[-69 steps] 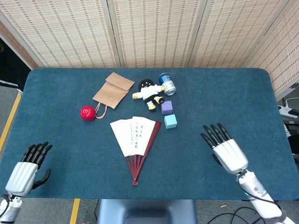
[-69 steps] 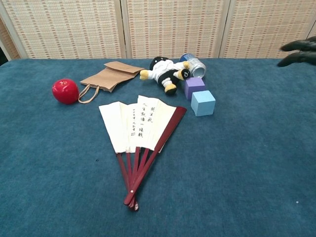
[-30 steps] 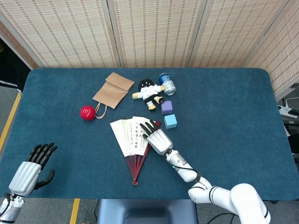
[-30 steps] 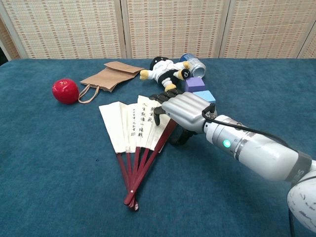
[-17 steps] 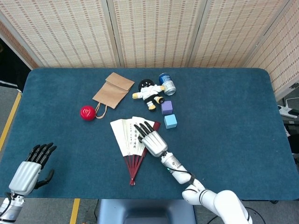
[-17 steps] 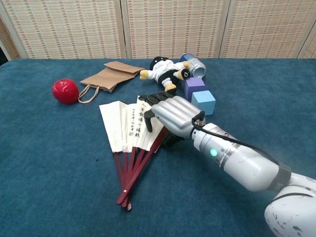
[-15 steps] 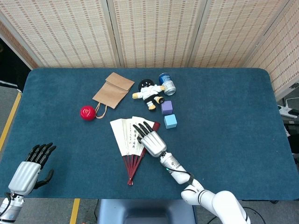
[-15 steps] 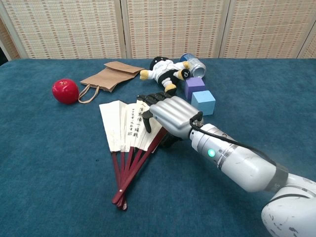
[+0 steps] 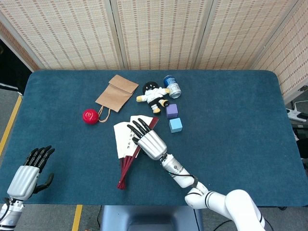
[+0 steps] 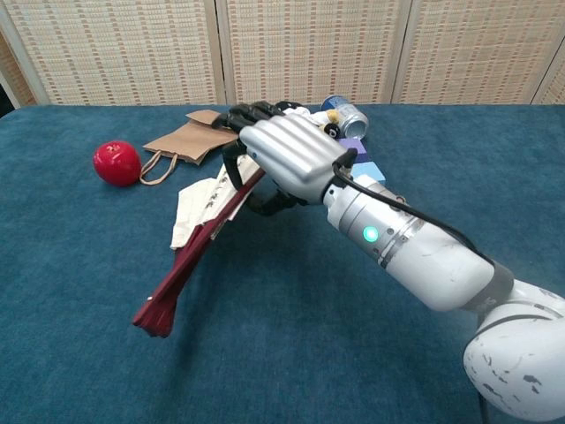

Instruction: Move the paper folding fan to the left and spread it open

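The paper folding fan [image 9: 123,139] has white leaves with black writing and dark red ribs [image 9: 124,174]. It is gathered into a narrow wedge. My right hand [image 9: 148,140] grips it over its upper part, with the fingers [image 9: 136,127] lying across the paper. In the chest view the fan [image 10: 196,208] tilts with its red rib end [image 10: 163,305] low and to the left, and it looks raised off the cloth under my right hand [image 10: 287,155]. My left hand [image 9: 26,175] hovers at the near left table edge, holding nothing, its fingers spread.
A red ball [image 9: 90,116] and a brown paper bag [image 9: 115,91] lie left of and behind the fan. A plush doll [image 9: 153,96], a can [image 9: 172,86], a purple cube [image 9: 172,111] and a blue cube [image 9: 175,125] sit behind and to the right.
My right hand came in from the right, settled on the spread fan and dragged it left. The fan has folded narrower and its upper part now lifts.
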Controlling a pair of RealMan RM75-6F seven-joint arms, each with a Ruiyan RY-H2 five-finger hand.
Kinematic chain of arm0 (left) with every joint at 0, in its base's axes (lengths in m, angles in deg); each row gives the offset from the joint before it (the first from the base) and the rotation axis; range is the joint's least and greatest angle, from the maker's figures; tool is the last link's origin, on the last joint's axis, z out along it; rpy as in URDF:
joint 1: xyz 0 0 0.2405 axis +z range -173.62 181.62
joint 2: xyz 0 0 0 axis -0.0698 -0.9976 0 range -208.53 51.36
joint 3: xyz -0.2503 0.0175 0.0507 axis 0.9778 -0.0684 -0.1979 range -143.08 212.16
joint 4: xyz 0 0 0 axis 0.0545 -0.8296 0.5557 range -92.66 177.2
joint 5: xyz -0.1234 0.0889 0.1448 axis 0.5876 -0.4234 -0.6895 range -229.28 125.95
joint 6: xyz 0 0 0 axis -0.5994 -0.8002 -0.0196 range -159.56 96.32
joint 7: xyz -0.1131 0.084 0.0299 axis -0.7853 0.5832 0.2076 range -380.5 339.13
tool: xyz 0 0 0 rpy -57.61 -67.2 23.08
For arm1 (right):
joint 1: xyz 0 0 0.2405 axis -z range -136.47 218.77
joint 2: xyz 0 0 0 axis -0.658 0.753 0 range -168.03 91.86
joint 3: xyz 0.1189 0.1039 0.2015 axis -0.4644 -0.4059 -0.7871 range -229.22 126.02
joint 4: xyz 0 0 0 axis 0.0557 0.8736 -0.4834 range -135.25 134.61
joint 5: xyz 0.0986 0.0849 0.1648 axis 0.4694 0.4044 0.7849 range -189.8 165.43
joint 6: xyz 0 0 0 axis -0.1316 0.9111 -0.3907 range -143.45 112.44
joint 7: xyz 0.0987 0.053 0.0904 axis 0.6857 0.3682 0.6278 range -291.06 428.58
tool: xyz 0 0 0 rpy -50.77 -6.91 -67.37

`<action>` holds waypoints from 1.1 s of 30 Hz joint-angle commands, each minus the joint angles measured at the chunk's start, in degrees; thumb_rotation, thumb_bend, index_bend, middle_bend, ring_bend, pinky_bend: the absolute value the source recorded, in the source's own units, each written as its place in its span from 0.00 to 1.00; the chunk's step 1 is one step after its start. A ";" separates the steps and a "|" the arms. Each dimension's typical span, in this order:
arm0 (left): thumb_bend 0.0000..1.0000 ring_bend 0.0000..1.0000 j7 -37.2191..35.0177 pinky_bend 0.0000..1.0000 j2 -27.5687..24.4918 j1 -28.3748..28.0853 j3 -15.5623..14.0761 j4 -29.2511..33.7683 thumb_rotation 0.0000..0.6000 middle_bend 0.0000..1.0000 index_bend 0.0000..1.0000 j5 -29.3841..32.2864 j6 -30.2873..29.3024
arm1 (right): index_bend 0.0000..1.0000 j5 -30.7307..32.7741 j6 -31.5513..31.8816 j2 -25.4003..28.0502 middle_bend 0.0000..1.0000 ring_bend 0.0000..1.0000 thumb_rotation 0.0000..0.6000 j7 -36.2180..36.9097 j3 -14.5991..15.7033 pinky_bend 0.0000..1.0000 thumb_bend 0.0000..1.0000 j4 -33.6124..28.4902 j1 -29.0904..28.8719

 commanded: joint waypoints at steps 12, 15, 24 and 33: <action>0.47 0.00 -41.01 0.05 11.56 -7.39 -0.40 -10.24 1.00 0.00 0.17 3.74 15.28 | 0.59 20.65 -8.48 16.07 0.09 0.00 1.00 -26.57 -16.86 0.08 0.60 -45.63 -3.88; 0.47 0.00 -51.82 0.05 11.39 -8.77 -0.22 -7.19 1.00 0.00 0.10 5.23 18.95 | 0.59 26.27 -8.77 15.58 0.09 0.00 1.00 -30.08 -19.33 0.08 0.60 -48.78 -5.72; 0.47 0.00 -52.67 0.07 14.82 -11.06 5.45 -4.30 1.00 0.00 0.00 12.23 21.25 | 0.59 33.72 -5.93 11.75 0.09 0.00 1.00 -35.74 -22.35 0.09 0.60 -48.83 -11.59; 0.47 0.00 -48.73 0.07 19.58 -9.63 9.11 -1.78 1.00 0.00 0.01 14.30 15.29 | 0.59 38.48 -5.11 8.06 0.09 0.00 1.00 -37.00 -23.39 0.09 0.60 -44.27 -16.98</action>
